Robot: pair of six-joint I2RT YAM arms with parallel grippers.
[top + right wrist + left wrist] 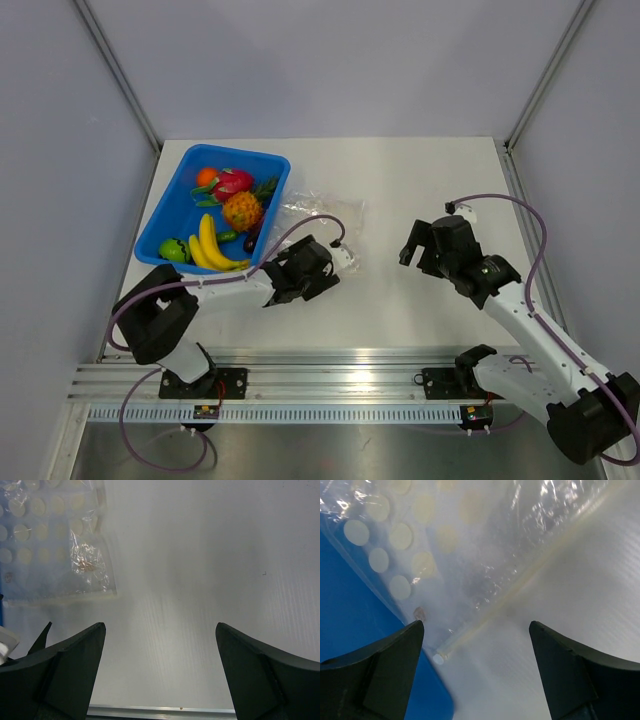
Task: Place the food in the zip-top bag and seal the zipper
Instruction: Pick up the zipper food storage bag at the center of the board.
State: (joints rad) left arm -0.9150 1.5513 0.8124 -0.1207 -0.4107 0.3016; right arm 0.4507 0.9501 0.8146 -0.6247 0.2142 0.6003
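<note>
White desk (420,190) boxed in by pale grey walls. At far left corner, blue bin (160,225) full of food (230,210): banana, pineapple, orange, none in the bag yet. Just right of bin, against its side, clear bag (325,212) lying flat and crinkled. Over bag's near edge, left gripper (475,630) with jaws wide apart, nothing between them, zipper (520,587) running diagonally just ahead. Toward right edge, right gripper (160,630) equally wide, empty, above bare desk, bag off to its left.

Probably time to get the mouth open. Best done by lowering onto the zipper squarely, pinching one lip only, lifting slowly. Worth steadying the other lip from the right, since thin film likely slides.
</note>
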